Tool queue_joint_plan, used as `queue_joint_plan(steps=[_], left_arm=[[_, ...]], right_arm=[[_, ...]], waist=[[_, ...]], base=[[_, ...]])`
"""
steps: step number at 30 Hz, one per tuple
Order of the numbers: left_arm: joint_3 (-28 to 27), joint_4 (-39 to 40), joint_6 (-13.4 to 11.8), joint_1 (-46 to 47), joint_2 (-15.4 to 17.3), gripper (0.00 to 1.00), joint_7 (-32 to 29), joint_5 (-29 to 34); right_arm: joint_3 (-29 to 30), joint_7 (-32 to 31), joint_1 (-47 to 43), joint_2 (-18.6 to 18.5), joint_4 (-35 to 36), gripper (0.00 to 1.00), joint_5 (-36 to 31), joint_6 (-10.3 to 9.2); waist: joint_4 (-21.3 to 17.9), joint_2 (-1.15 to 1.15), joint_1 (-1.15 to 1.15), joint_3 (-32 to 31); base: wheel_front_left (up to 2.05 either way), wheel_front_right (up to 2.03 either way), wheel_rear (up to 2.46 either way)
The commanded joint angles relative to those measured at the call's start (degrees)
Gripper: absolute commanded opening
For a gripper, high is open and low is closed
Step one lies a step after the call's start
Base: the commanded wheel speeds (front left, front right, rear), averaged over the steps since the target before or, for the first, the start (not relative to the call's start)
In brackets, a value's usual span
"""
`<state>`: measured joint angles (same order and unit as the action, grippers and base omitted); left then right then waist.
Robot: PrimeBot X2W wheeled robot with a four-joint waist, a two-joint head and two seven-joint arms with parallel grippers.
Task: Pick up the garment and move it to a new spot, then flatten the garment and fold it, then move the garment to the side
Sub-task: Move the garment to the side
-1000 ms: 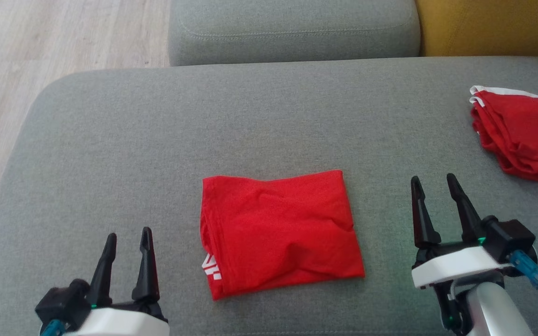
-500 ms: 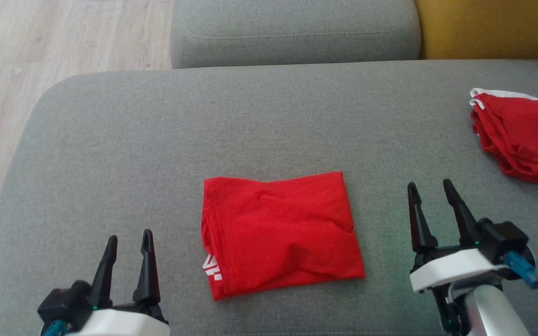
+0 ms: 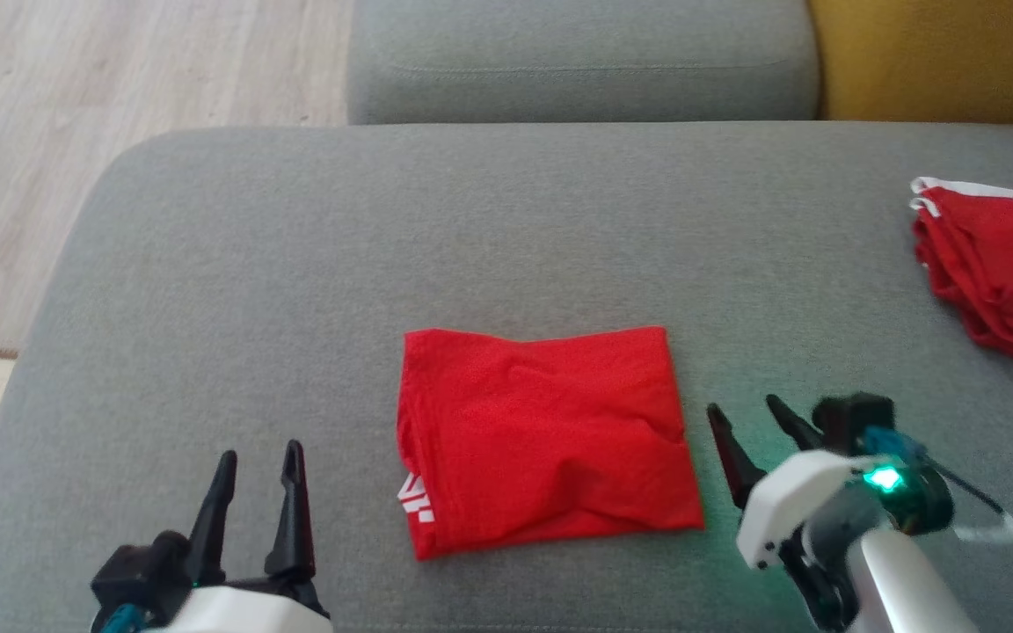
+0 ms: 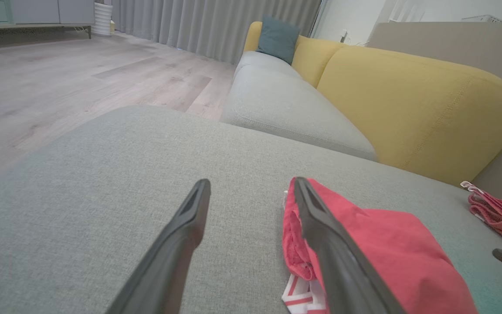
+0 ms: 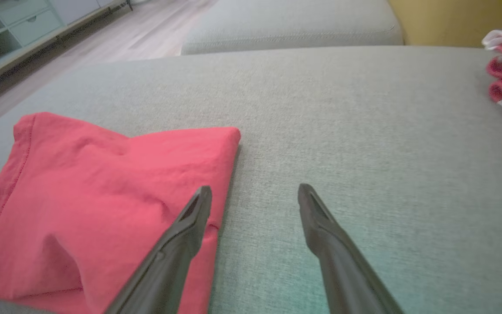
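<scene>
Red garment (image 3: 546, 440): folded into a rough rectangle, it is lying flat on the near middle of the grey seat. A bit of white print is peeking out at its lower left corner, and soft creases are running across its top layer.
Grey seat (image 3: 471, 229): a broad fabric sofa cushion is carrying everything, and a second grey cushion (image 3: 577, 61) is butting against its far edge.
Left claw (image 3: 260, 450): its two dark fingers are standing wide apart and gripping nothing. It is hovering over bare seat to the left of the garment, apart from it. In the left wrist view one finger is crossing in front of the garment's hemmed edge.
Right claw (image 3: 742, 404): its fingers are also spread wide and holding nothing. It is leaning in just beside the garment's right edge. In the right wrist view one fingertip is sitting over that edge while the other is pointing at bare seat; whether the fingertip is touching the cloth cannot be told.
Green light (image 3: 885, 479): it is glowing on the right wrist and tinting the seat beside it.
Second red pile (image 3: 994, 272): bunched red cloth with white trim is resting at the seat's far right, well apart from the folded garment.
Surroundings: a yellow backrest (image 3: 937, 53) is rising behind the seat, pale wooden floor (image 3: 120, 70) is showing to the left, and a teal pillow (image 4: 278, 38) is leaning on the yellow sofa near grey curtains (image 4: 216, 22).
</scene>
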<state>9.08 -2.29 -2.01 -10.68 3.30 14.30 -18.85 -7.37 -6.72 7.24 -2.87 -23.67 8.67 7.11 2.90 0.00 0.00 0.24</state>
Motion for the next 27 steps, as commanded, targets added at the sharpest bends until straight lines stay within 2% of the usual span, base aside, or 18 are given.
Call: queue_joint_plan(steps=[1, 11, 17, 18, 19, 20, 23, 24, 27], left_arm=[[-1.13, 1.41, -0.23, 1.73, -0.41, 1.0, 0.7, -0.41], [-0.19, 1.07, -0.82, 2.79, -0.42, 1.0, 0.7, -1.65], [-0.14, 1.1, -0.94, 3.23, -0.42, 1.0, 0.7, -1.99], [-0.15, 1.12, -0.98, 3.31, -0.42, 1.0, 0.7, -2.04], [-0.16, 1.15, -1.03, 3.41, -0.42, 1.0, 0.7, -2.08], [-0.18, 1.2, -1.1, 3.51, -0.42, 1.0, 0.7, -2.12], [-0.22, 1.37, -1.21, 3.74, -0.42, 1.0, 0.7, -2.16], [-0.22, 1.39, -1.21, 3.81, -0.42, 1.0, 0.7, -2.16], [-0.27, 1.5, -1.2, 4.08, -0.42, 1.0, 0.7, -2.09]], right_arm=[[-2.13, -1.75, 4.05, -0.01, 0.89, 1.0, 1.12, 0.37], [-4.52, -11.44, 9.75, -0.77, -8.17, 1.0, 5.2, 0.37], [-5.18, -13.95, 11.68, -1.36, -11.56, 0.99, 7.25, 0.37], [-5.35, -14.38, 12.05, -1.38, -12.16, 0.92, 7.8, 0.37], [-5.61, -14.58, 12.45, -1.43, -12.6, 0.8, 8.24, 0.37], [-5.88, -14.69, 12.83, -1.51, -13.0, 0.56, 8.63, 0.37], [-7.07, -14.94, 13.88, -1.69, -13.92, 0.22, 10.12, 0.37], [-7.51, -14.94, 14.21, -1.81, -14.09, 0.0, 10.57, 0.37], [-8.64, -14.23, 15.27, -2.59, -14.05, 0.0, 11.77, 0.37]], waist=[[0.87, 0.0, 0.0, 0.48], [5.36, 0.0, 0.0, 2.61], [6.25, 0.0, 0.0, 3.46], [6.29, 0.0, 0.0, 3.6], [6.28, 0.0, 0.0, 3.77], [6.24, 0.0, 0.0, 3.95], [5.83, 0.0, 0.0, 4.45], [5.59, 0.0, 0.0, 4.62], [4.55, 0.0, 0.0, 5.13]], base=[[0.0, 0.0, 0.0], [0.0, 0.0, 0.0], [0.0, 0.0, 0.0], [0.0, 0.0, 0.0], [0.0, 0.0, 0.0], [0.0, 0.0, 0.0], [0.0, 0.0, 0.0], [0.0, 0.0, 0.0], [0.0, 0.0, 0.0]])
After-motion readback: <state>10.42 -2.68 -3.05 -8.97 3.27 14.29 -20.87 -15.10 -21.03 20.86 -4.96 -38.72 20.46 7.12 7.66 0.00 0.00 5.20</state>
